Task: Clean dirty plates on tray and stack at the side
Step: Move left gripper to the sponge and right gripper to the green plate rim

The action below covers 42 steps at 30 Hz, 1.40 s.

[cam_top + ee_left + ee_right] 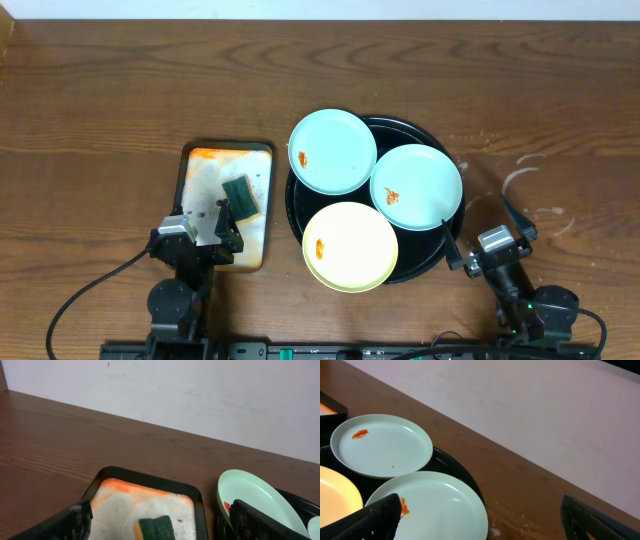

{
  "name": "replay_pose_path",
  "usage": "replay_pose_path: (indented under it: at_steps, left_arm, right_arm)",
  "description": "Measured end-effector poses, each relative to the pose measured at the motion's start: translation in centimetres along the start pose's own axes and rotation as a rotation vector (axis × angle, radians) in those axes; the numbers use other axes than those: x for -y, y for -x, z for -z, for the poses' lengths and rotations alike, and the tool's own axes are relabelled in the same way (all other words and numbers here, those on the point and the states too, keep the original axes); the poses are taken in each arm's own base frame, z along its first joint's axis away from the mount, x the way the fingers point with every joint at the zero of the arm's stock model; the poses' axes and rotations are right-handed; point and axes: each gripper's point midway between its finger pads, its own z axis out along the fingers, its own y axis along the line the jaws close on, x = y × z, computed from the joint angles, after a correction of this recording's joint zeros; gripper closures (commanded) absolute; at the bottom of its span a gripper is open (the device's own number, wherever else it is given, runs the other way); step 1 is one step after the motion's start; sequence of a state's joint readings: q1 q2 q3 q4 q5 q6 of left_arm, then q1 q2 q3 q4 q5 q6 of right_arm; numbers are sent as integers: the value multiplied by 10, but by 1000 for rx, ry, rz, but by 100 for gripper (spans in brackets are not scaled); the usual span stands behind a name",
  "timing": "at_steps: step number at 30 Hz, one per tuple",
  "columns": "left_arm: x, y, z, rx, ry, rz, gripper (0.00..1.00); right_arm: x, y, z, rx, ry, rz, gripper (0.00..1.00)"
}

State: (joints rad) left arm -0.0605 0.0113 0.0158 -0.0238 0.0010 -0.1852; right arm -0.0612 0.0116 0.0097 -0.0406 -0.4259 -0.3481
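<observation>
Three smeared plates (332, 151) sat unstacked on the black tray (400, 127), just ahead-left of my right claw (481, 223). Both claws were released and empty. Cleaning not started, I judged. Next, the left claw (204, 232) needed the green sponge (238, 194) just ahead.

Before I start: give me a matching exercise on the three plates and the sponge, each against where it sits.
1 yellow plate
2 sponge
3 left blue plate
4 right blue plate

A in the soapy tray
B black tray, nearest the robot
C black tray, far left
D black tray, right side

Pairs: 1-B, 2-A, 3-C, 4-D
</observation>
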Motion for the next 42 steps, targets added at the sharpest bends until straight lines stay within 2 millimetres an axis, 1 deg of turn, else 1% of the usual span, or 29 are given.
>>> replay_pose_path:
  at_steps: [27, 33, 35, 37, 39, 40, 42]
  left_arm:
    - [0, 0, 0, 2, -1, 0, 12]
    - [9, -2, 0, -12, -50, 1, 12]
    - [11, -2, 0, -14, -63, 1, 12]
    - [14, -2, 1, -17, -80, 1, 12]
    - [18, 0, 3, -30, -99, 1, 12]
    - [20, 2, 4, -40, -106, 1, 12]
    - [26, 15, 7, -45, -117, 1, 12]
  right_arm:
    - [0, 0, 0, 0, 0, 0, 1]
    - [-4, 2, 0, 11, 23, 1, 1]
    - [-8, 9, 0, 43, 50, 6, 1]
    - [-10, 22, 1, 98, 68, 0, 1]
    - [-9, 33, 3, 139, 74, -46, 1]
    - [-9, 36, 3, 145, 76, -80, 1]
    - [-7, 43, 4, 155, 78, -124, 1]
